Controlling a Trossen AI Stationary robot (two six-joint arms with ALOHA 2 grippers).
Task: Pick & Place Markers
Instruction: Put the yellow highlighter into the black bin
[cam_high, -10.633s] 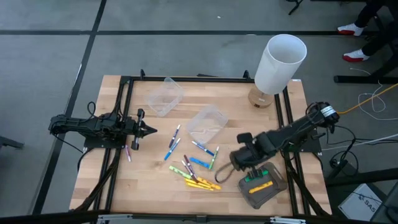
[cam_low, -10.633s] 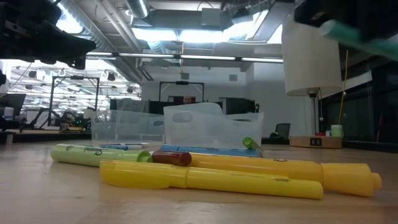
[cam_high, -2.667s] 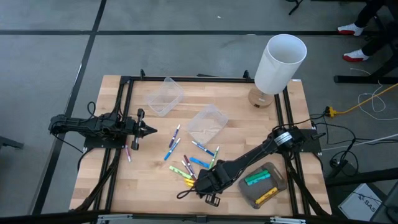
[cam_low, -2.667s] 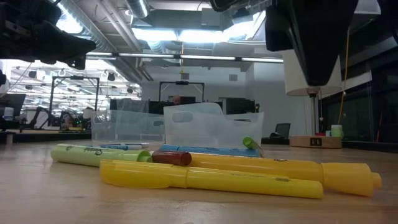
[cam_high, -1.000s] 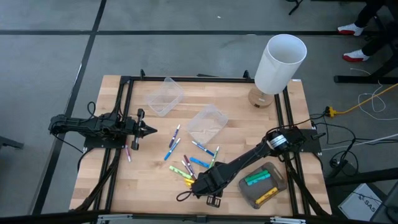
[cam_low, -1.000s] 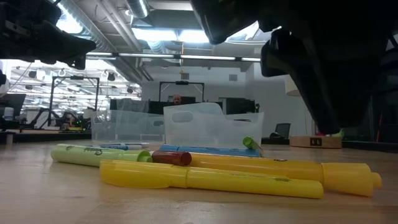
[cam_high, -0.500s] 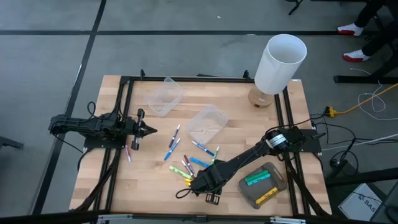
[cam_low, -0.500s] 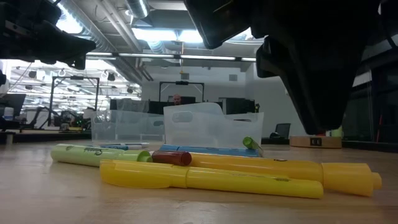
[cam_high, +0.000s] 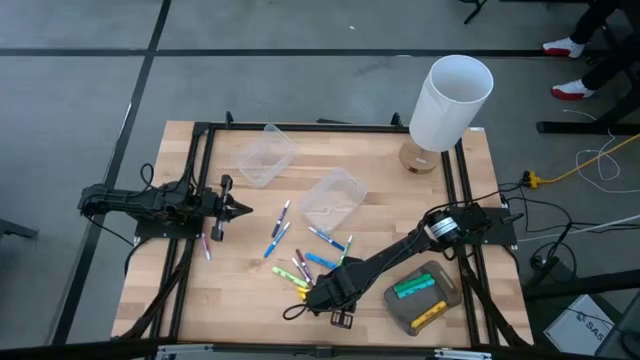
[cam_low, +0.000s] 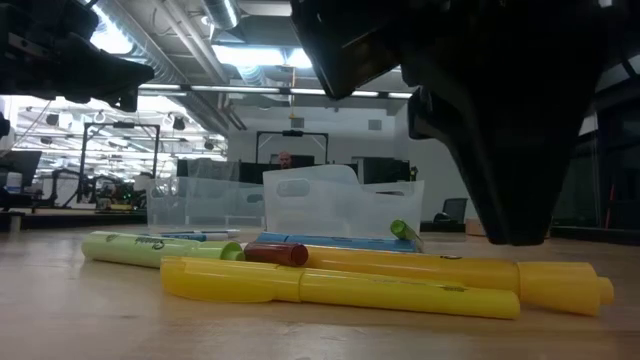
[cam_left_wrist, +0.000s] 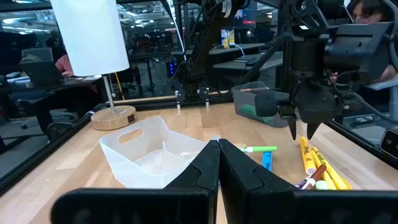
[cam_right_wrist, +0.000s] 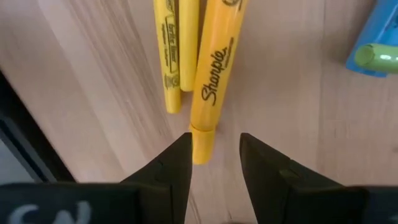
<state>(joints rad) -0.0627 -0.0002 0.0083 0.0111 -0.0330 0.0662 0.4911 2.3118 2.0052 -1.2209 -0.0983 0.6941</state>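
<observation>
Light wooden table (cam_high: 240, 300) edged by a black frame, markers (cam_high: 310, 262) scattered near its middle and front, two clear plastic tubs (cam_high: 265, 155) set behind them, a white lamp (cam_high: 450, 100) on a wooden base at the far right corner, a grey tray (cam_high: 424, 297) with markers at the front right.

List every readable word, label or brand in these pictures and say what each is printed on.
"Sharpie": on the thick yellow marker just ahead of the right gripper.
Small black print on the thinner yellow marker beside it: too small to read.
Script on the green marker: blurred.
</observation>
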